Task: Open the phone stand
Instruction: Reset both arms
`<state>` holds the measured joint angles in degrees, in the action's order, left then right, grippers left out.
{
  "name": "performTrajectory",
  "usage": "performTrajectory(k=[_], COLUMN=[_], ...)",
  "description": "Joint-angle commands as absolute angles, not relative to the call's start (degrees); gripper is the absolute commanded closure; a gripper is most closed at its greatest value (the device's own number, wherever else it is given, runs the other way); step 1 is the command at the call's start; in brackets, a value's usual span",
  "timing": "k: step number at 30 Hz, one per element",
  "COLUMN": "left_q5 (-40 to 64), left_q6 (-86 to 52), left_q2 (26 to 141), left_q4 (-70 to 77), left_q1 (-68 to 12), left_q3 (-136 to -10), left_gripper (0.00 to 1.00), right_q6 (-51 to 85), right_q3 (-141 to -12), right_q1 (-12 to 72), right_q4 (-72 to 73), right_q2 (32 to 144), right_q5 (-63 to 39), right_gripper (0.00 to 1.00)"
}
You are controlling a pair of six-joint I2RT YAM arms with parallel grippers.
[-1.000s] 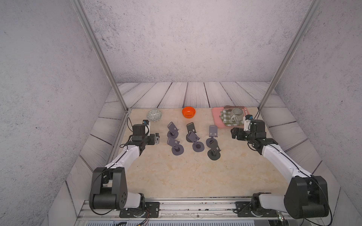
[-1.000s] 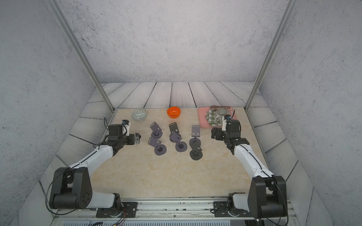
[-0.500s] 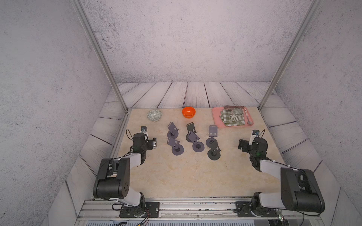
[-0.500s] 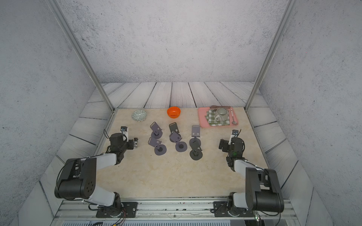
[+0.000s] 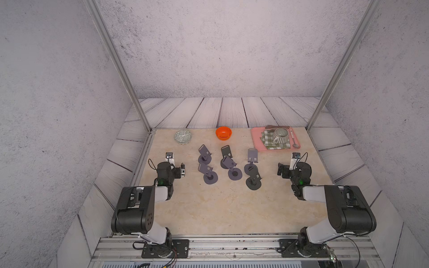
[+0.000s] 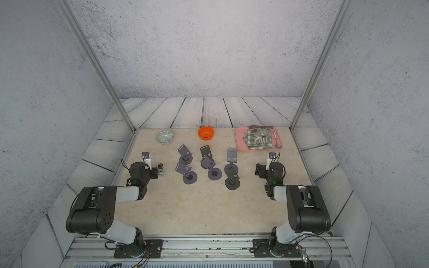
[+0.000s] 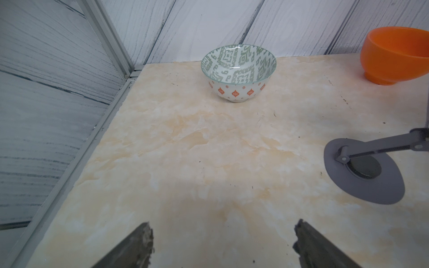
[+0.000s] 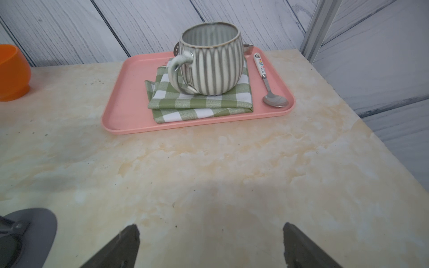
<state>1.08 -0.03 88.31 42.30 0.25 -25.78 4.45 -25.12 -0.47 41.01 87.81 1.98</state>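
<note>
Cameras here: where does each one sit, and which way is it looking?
Both top views: high over the near edge, looking down at the table and six phone stands; left arm and right arm show.
Left wrist: low behind the left hand, facing the patterned bowl; only its open fingertips show.
Right wrist: low behind the right hand, facing the pink tray and mug; only open fingertips show.
Shared: the orange bowl appears in every view.

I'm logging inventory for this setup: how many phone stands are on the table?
6, in two rows of three: back-left stand, back-middle stand, back-right stand; front-left stand, front-middle stand, front-right stand. None appears hidden.
</note>
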Motion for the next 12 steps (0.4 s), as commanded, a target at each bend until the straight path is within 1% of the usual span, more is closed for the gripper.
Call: performTrajectory(k=[1,4,5,7,12], left_q5=[1.1,1.2,1.1,1.1,1.1], left_q6=[-0.2,-0.2,-0.2,-0.2,-0.2], left_q2=[87.5,87.5,87.5,87.5,87.5], left_q4=[42.8,42.9,42.9,42.9,42.9], left_q1=[0.7,0.8,0.8,0.8,0.8], left_q3=[-26.7,-26.7,-26.7,-26.7,-26.7], left_gripper=[0.01,0.01,0.01,0.01,0.01], right_q6=[3.7,3.5,2.6,1.5,1.6], right_q3=[-26.1,-26.4,-26.8,-27.1,-26.5], right_q1=[-0.4,-0.4,-0.2,1.0,1.0], right_q4=[41.3,41.2,40.9,40.6,41.1], right_q2=[87.4,87.7,88.0,88.2,87.7], right_q5=[3.2,3.3,1.9,2.7,2.9], right_gripper=[0.01,0.01,0.01,0.01,0.01])
